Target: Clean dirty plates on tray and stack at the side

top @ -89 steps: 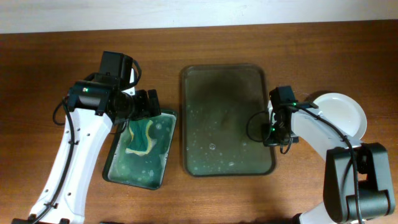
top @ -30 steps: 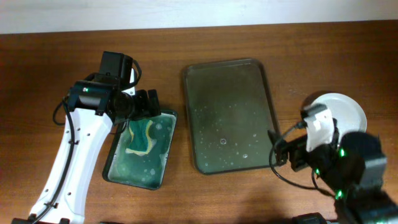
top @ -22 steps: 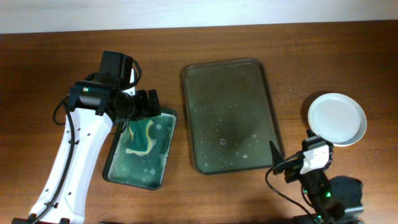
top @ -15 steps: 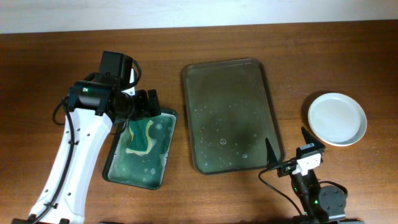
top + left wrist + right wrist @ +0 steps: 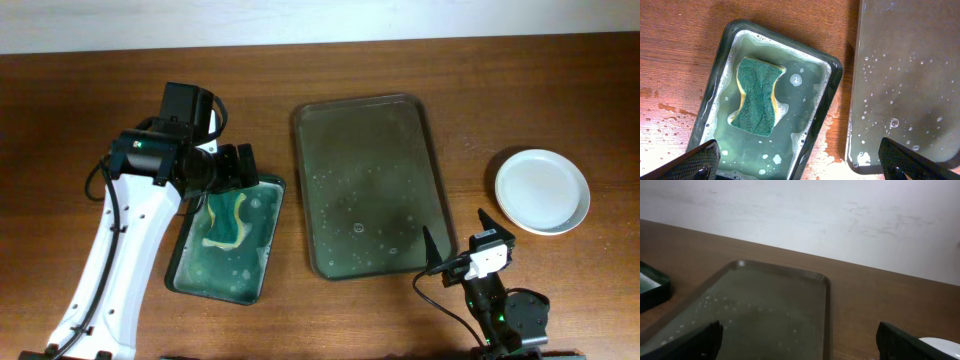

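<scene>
The dark olive tray [image 5: 368,185] lies mid-table, wet with droplets and with nothing on it; it also shows in the left wrist view [image 5: 910,75] and the right wrist view [image 5: 765,305]. A clean-looking white plate [image 5: 542,190] rests on the table to its right. I cannot tell whether other plates lie beneath it. Only its edge [image 5: 942,347] shows in the right wrist view. My right gripper [image 5: 458,232] stands open and empty near the tray's front right corner [image 5: 805,347]. My left gripper [image 5: 238,165] hangs open and empty above the basin [image 5: 800,167].
A green basin [image 5: 180,270] of teal soapy water holds a yellow-green sponge [image 5: 228,220] left of the tray; the basin [image 5: 722,55] and sponge [image 5: 757,95] fill the left wrist view. Water is spilled on the wood between basin and tray. A white wall runs behind the table.
My right arm has risen and turned near the tray's right edge, and its gripper has opened. The tray turned slightly. The left arm has not moved.
</scene>
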